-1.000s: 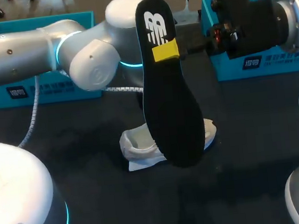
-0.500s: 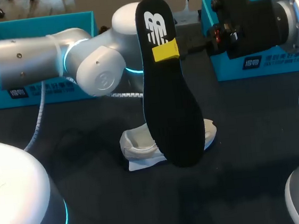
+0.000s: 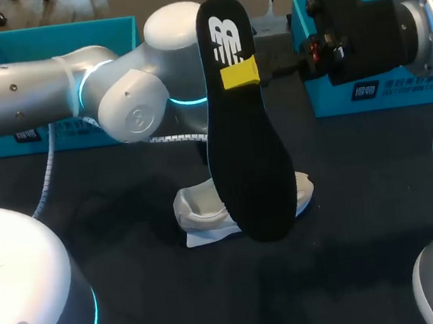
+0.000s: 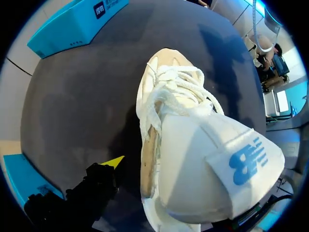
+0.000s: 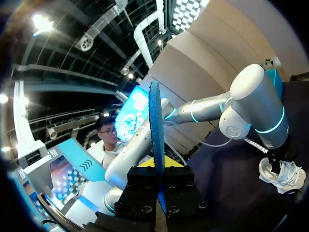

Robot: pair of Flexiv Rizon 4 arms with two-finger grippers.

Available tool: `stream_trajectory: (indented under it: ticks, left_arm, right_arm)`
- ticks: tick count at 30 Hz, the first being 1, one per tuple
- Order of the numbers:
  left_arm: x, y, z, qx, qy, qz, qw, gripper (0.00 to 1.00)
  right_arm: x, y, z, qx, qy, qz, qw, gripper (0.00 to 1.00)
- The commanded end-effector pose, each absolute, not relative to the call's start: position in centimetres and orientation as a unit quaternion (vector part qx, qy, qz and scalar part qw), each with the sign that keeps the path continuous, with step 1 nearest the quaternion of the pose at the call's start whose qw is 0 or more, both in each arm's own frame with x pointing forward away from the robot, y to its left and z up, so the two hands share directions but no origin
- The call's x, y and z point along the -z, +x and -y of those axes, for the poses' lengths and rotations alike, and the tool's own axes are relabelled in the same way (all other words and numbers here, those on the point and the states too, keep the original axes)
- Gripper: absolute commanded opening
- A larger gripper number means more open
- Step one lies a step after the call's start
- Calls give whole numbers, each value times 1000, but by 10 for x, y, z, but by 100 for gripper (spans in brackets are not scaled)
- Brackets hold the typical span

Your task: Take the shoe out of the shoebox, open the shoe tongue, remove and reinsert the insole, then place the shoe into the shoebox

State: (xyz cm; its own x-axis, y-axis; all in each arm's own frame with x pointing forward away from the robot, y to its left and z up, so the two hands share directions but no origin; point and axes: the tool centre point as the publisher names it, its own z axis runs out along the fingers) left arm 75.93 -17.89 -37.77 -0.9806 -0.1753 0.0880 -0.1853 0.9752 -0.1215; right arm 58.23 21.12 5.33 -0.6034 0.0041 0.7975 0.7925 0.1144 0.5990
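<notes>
Head view: my right gripper (image 3: pixel 242 74) is pinching the black insole (image 3: pixel 250 151) near its heel end, one yellow tip showing on the near face. The insole is hanging upright, toe down, through the middle of the frame. Below it, at lower centre, the white shoe (image 3: pixel 203 214) is sitting on the dark table (image 3: pixel 122 296), partly hidden by the insole. My left arm (image 3: pixel 117 103) is coming in from the upper left, in front of a teal shoebox (image 3: pixel 55 30).

From the right wrist, the insole is standing edge-on between the fingers, clamped from both sides. From the left wrist, the shoe's laces and big tongue (image 4: pixel 222 169) are filling the space just ahead of my left gripper (image 4: pixel 104 176). It is part open and not gripping anything.

I am judging the insole light, thin and bendy, likely to buckle if pushed toe-first, so the firmer heel end looks the best hold. The shoe looks soft and light, its tongue floppy.
</notes>
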Motion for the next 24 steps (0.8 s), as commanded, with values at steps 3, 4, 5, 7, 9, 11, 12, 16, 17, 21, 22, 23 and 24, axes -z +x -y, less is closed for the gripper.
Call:
stream_trajectory:
  ticks: [3,4,5,7,9,11,12,16,17,21,22,23,24]
  left_arm:
    - [371,761,164,-78,91,992,46,74]
    - [370,760,162,-78,91,992,45,76]
    - [370,761,161,-78,92,992,43,77]
    - [369,762,156,-79,94,992,41,79]
    - [369,763,155,-79,95,991,40,78]
    - [372,763,155,-78,94,992,43,73]
    - [374,762,156,-77,92,992,46,71]
    - [380,762,159,-76,90,992,53,59]
    - [381,762,160,-77,89,991,56,51]
    - [386,761,169,-78,78,992,68,47]
    - [386,761,171,-78,78,992,67,47]
    - [386,761,172,-77,77,992,67,46]
    - [387,760,173,-77,75,992,67,46]
  right_arm:
    - [-53,584,-215,595,-298,669,332,0]
    - [-53,584,-215,595,-298,669,332,0]
    - [-53,584,-215,595,-298,669,332,0]
    - [-53,584,-215,595,-298,669,332,0]
    - [-53,584,-215,595,-298,669,332,0]
    - [-53,584,-215,595,-298,669,332,0]
    - [-53,584,-215,595,-298,669,332,0]
    - [-53,584,-215,595,-298,669,332,0]
    - [-53,584,-215,595,-298,669,332,0]
    - [-53,584,-215,595,-298,669,332,0]
    - [-53,584,-215,595,-298,669,332,0]
    - [-53,584,-215,595,-298,669,332,0]
    - [-53,584,-215,595,-298,669,332,0]
